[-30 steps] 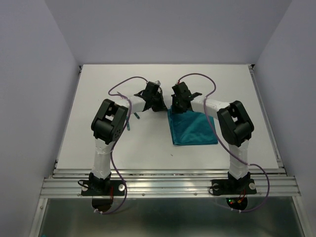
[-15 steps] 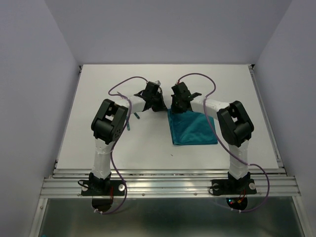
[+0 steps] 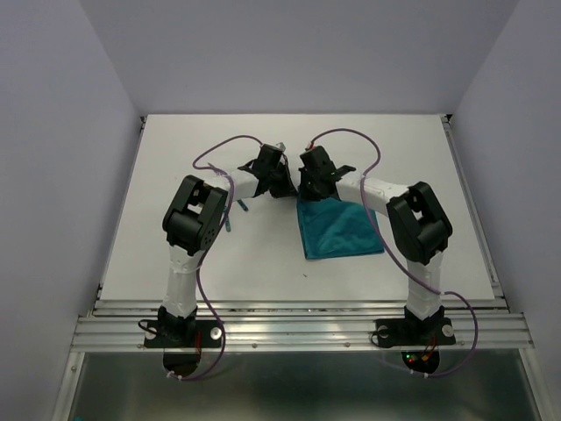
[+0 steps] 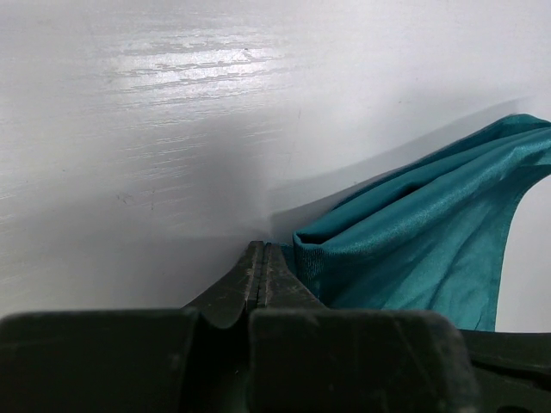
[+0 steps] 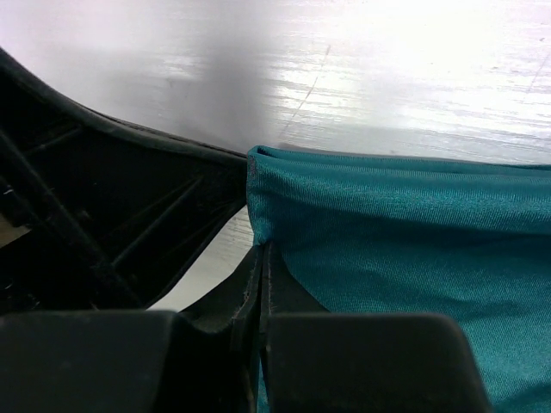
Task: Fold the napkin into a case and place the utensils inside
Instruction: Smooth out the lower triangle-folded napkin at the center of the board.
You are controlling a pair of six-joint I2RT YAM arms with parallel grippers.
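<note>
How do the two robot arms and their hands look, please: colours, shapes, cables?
The left arm and right arm match: white-covered links between bulky black joint housings, each on a black base. A thin purple cable loops along each arm. The left hand and right hand are black, with flat tapering fingers. Small green and red lights glow at the right base.

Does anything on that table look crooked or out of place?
Only the napkin: its far left corner is pinched in the right gripper and raised off the table, so that edge looks rumpled while the rest lies flat. Nothing appears spilled or damaged.
</note>
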